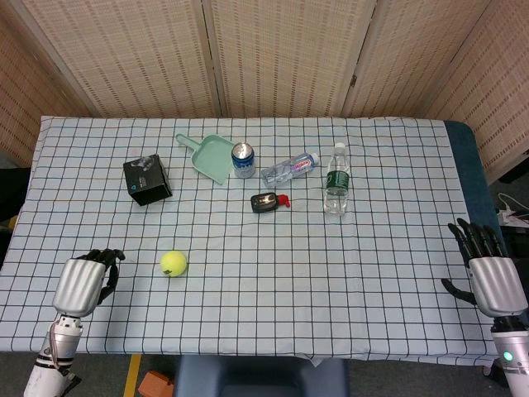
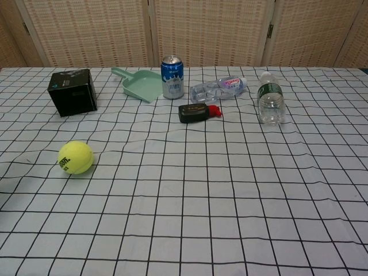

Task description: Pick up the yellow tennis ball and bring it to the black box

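Yellow tennis ball (image 1: 173, 263): approach with the empty, curled left hand (image 1: 84, 284), fingers spread first; right hand (image 1: 488, 273) idle, released.

The yellow tennis ball (image 2: 75, 157) carries dark lettering, seemingly "on." (the rest curves out of sight). The lying bottle (image 2: 219, 88) has a red-and-white label, the blue can (image 2: 172, 77) white print, neither legible.

Bright, even overhead light, soft short shadows, both views sharp, without glare.
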Robot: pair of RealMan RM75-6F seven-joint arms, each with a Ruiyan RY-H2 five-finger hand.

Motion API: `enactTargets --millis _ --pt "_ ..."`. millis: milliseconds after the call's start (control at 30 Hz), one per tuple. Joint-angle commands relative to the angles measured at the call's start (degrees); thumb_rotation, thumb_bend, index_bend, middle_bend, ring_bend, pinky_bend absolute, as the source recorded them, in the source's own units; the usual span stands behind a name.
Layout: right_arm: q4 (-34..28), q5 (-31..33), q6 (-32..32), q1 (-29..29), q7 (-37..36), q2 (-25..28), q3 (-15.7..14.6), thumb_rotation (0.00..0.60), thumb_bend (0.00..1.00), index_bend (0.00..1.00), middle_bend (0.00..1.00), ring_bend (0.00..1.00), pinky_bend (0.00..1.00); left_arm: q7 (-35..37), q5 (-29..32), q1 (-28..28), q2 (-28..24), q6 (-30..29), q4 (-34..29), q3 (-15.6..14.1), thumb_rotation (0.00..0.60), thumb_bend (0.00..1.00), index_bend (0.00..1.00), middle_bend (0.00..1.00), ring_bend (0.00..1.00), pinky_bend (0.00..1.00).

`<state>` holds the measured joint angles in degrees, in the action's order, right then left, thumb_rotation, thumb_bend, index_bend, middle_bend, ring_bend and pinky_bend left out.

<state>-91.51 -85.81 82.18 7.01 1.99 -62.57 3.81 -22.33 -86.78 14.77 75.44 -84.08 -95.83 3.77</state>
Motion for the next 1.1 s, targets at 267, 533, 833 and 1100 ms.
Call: enactTargets --millis 267,533,833,1100 --pt "0.04 0.04 -0.37 0.16 0.05 0.06 -0.05 0.600 0.11 0.03 0.00 0.00 0.00 -0.54 2.01 -0.42 -0.55 1.48 -0.06 -0.13 0.600 0.63 0.43 0.51 0.48 0.71" --pt "0.49 0.93 -1.24 0.47 0.99 -0.36 0.09 0.600 0.11 0.03 0.00 0.00 0.00 1.00 2.44 -0.68 -0.67 3.13 -0.55 -1.25 0.600 0.63 0.43 0.51 0.48 0.72" --pt "0.46 1.29 -1.61 0.58 1.06 -0.46 0.10 0.600 0.11 0.03 0.00 0.00 0.00 -0.51 4.20 -2.08 -3.58 9.57 -11.33 -7.56 0.600 0.69 0.50 0.62 0.58 0.86" --pt "0.42 1.01 -0.90 0.39 0.25 -0.32 0.24 0.600 0.11 0.03 0.00 0.00 0.00 9.11 2.85 -2.87 3.74 10.73 -11.80 -8.13 0.600 0.74 0.55 0.67 0.63 0.90"
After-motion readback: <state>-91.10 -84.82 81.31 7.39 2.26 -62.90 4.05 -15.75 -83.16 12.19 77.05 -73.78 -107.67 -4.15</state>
